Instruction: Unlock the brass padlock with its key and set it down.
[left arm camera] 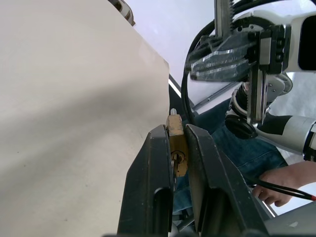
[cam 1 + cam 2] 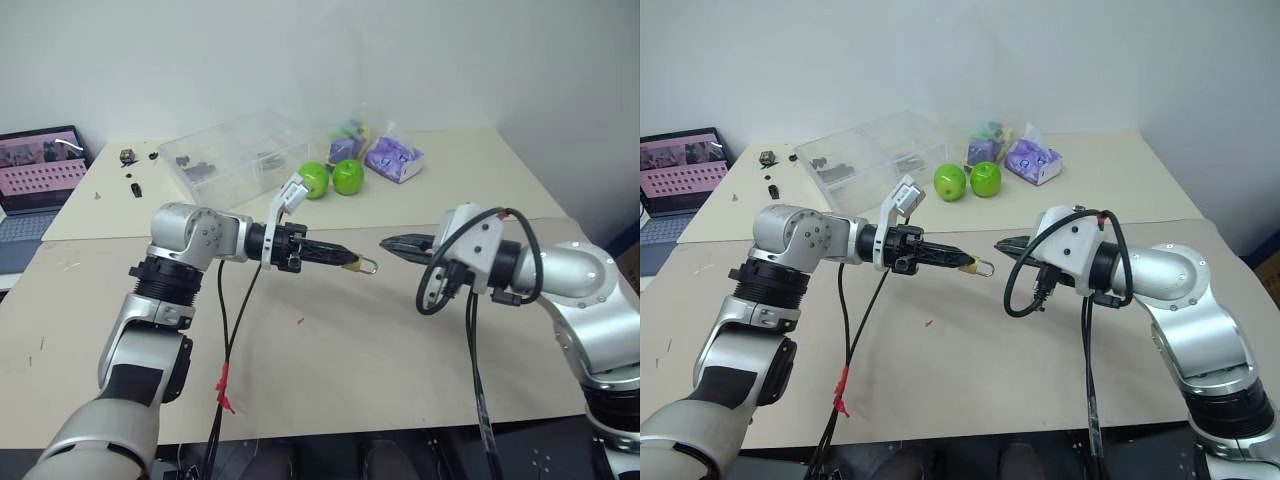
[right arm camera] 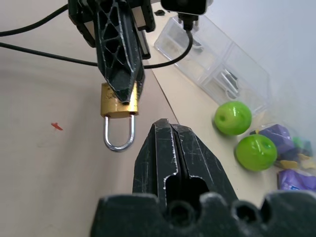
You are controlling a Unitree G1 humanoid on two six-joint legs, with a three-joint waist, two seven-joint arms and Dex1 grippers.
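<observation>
The brass padlock [image 3: 117,104] is hanging mid-frame above the table [image 2: 330,350], shackle seemingly closed, pinched by the left gripper [image 2: 345,259], while the right gripper [image 2: 385,242], pressed together empty, is hovering just beside it, unlocking seemingly undone.

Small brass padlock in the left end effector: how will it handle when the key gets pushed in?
The small brass padlock looks rigid and dense for its size. The left end effector pinches only its smooth flat faces, so it may slip or twist under a push. Its thin silvery shackle hangs free, likely unaffected.
</observation>
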